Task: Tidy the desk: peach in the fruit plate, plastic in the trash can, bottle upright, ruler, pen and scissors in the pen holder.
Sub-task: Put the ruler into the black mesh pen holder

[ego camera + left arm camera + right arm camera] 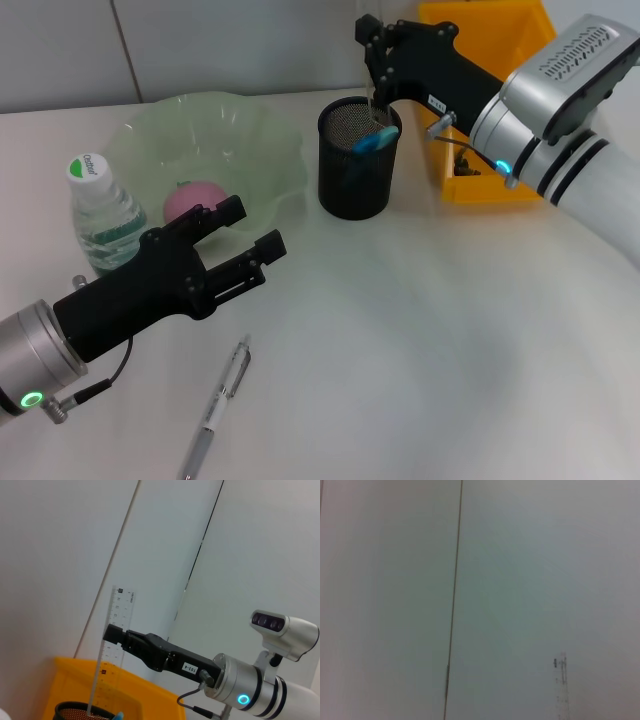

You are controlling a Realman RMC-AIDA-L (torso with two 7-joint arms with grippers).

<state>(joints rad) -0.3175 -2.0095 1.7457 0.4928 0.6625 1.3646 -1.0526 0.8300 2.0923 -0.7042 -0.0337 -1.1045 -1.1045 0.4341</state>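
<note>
A black mesh pen holder (356, 158) stands on the white table (420, 320). Something blue sticks out of it. The right gripper (380, 60) is just above the holder and pinches a thin see-through ruler (378, 103) that goes down into it. Behind sits a yellow plastic bin (490, 100). A pink peach (192, 200) lies in the pale green wavy plate (215, 140). A small water bottle with a white cap (100, 215) stands upright beside the plate. The left gripper (245, 235) hovers near the plate, fingers apart. A clear pen (215, 410) lies on the table near it.
</note>
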